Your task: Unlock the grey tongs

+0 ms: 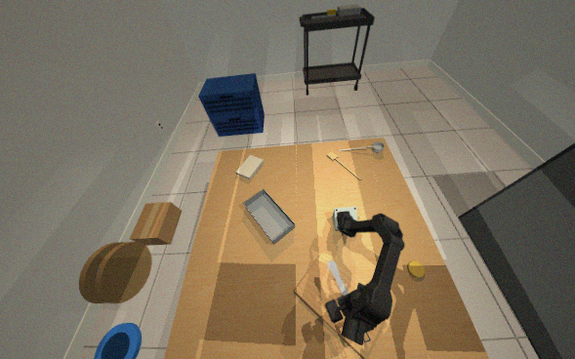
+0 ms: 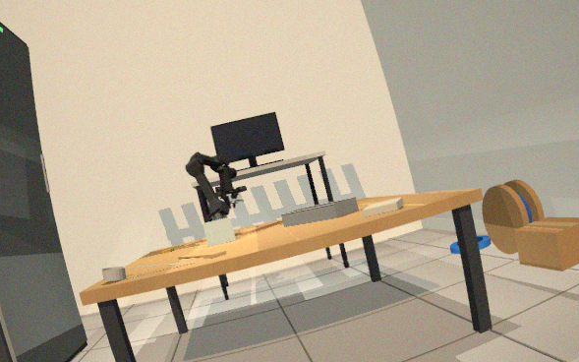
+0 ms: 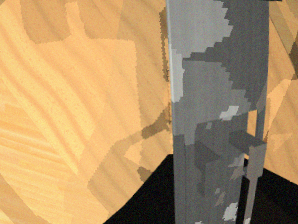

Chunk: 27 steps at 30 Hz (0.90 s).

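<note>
My gripper (image 2: 237, 195) (image 3: 199, 162) is shut on the grey tongs (image 1: 337, 277) (image 3: 205, 90), over the wooden board (image 1: 309, 289). One pale end of the tongs sticks out past the gripper toward the middle of the table in the top view. In the wrist view they run from top to bottom between the black fingers, their arms close together. The arm hides part of them, and I cannot tell the state of the lock or exactly how high they are. The roasting tin (image 1: 269, 218) (image 2: 318, 212) stands apart on the table, with nothing across it.
The arm's base stands on a pale block (image 1: 352, 213) (image 2: 219, 232). A yellow disc (image 1: 416, 269) lies right of the arm. A cream block (image 1: 250, 167) (image 2: 383, 207), a spatula (image 1: 346, 167) and a ladle-like tool (image 1: 377, 147) (image 2: 114, 273) lie toward the table's far end.
</note>
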Each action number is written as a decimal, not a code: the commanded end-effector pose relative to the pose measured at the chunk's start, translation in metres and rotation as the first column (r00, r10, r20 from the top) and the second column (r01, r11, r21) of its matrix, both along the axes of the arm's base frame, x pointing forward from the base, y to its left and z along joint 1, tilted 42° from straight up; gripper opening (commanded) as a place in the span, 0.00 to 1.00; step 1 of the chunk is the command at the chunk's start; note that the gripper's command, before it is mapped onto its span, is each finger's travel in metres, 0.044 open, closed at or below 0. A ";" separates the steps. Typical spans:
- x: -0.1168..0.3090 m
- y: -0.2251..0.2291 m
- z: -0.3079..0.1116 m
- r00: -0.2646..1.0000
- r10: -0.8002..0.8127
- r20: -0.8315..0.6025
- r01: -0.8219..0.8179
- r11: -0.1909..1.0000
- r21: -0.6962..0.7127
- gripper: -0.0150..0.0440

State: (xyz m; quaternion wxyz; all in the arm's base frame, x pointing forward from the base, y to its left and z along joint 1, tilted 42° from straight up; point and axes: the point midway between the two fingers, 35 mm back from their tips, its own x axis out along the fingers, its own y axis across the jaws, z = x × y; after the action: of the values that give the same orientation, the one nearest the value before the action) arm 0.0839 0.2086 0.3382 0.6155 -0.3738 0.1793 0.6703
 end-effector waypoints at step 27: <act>0.003 0.034 -0.036 1.000 -0.004 -0.008 0.004 1.000 -0.005 0.00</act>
State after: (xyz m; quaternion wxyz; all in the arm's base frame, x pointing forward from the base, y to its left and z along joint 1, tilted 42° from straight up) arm 0.0867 0.2396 0.3068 0.6150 -0.3716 0.1809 0.6715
